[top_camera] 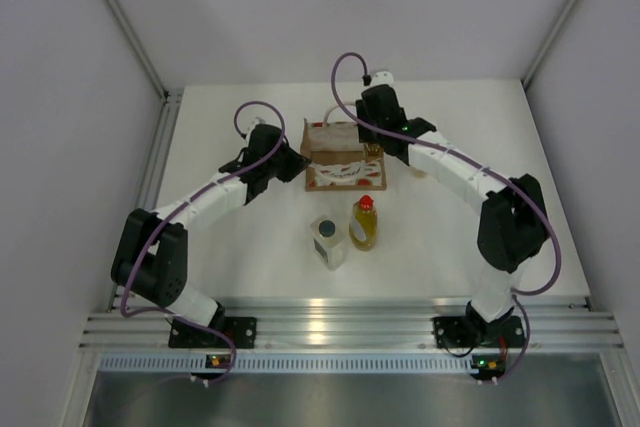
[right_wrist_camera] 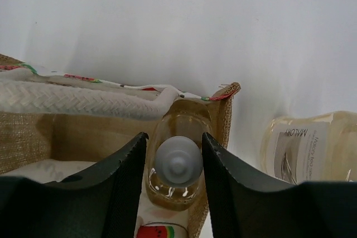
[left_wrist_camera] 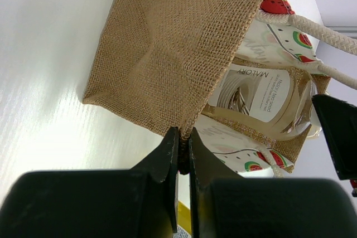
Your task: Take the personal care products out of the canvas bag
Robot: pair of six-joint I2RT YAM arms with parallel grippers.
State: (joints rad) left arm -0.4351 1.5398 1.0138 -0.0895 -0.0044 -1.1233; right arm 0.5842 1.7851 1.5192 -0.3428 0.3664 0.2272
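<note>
Tan canvas bag (left_wrist_camera: pixel 167 43) on white table (left_wrist_camera: pixel 44 82), left claw (left_wrist_camera: pixel 183 137) clamped on its burlap edge, labelled bottle (left_wrist_camera: pixel 259 96) inside

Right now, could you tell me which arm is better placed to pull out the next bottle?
Right. The right end effector straddles the white-capped bottle in the canvas bag; the left end effector is pinching the bag's edge.
</note>
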